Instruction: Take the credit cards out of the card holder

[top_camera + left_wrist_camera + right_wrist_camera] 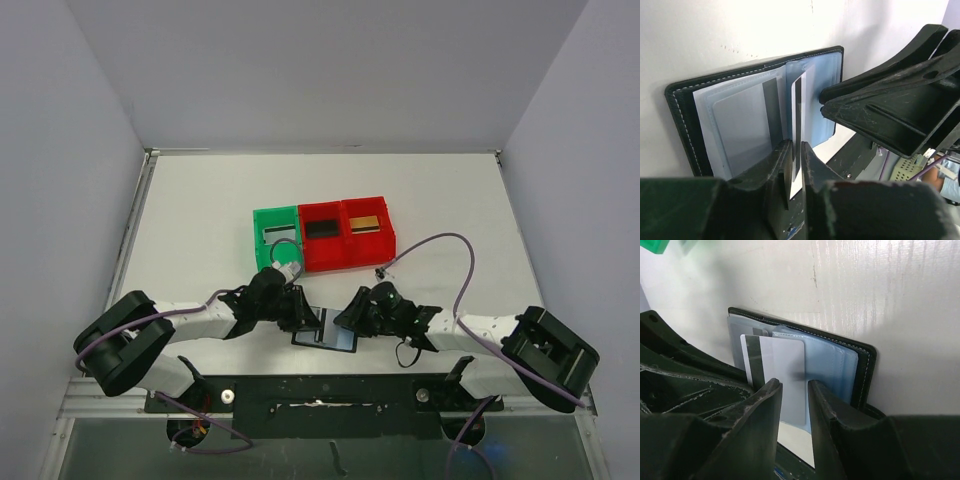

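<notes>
— Card holder, the flat black bifold with glossy grey-blue plastic pockets: where do you have it?

— I have it lying open on the white table, close to the near edge and right between my two grippers. White stitching runs round its black border.

— What is your left arm doing?

— My left gripper is clamped on a silvery-grey card, thin plastic with a black stripe. The jaws are almost together, with only the card's thickness between them. The card stands on edge over the middle of the card holder. I cannot tell whether its far end sits inside a pocket.

— And the right?

— My right gripper has its jaws narrowly parted, and I see nothing pinched between them. Its fingertips sit at the blue pocket page on the right half of the card holder, touching it as far as I can judge.

— Any other cards in sight?

— Yes. Beyond the card holder three plastic bins stand side by side in a row: a green bin, a middle red bin and an end red bin on the right. A black card lies flat in the middle red bin and a gold card in the end red bin. Something pale lies in the green bin, too small for me to tell what.
</notes>
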Controlling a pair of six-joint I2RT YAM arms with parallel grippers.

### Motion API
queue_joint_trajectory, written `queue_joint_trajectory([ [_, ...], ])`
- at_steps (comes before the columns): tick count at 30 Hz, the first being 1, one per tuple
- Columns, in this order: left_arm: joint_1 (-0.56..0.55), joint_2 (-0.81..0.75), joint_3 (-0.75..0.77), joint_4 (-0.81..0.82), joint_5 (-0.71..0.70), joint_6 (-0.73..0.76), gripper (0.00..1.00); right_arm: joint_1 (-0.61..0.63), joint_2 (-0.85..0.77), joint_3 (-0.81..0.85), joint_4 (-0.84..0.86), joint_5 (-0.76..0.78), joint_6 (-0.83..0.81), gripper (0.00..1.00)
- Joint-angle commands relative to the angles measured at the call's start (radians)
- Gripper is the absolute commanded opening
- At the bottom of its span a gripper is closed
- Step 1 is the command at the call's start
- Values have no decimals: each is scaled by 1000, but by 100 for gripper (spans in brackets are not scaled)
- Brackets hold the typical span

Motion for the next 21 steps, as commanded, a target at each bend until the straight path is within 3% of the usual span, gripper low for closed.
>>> queue_joint_trajectory([
  [1,5,-3,27,88,39,-11,15,0,15,-66,28,-7,57,30],
  [5,2,31,24,144,71,-38,18,-5,-10,-96,35,6,72,30],
  [8,-1,30,10,173,62,-58,14,-13,-26,-103,34,6,70,30],
  [13,-2,33,27,103,42,-33,0,-22,-49,-107,30,10,61,31],
  [21,0,-30,28,25,-5,-10,0,-29,-66,-106,32,10,41,31],
])
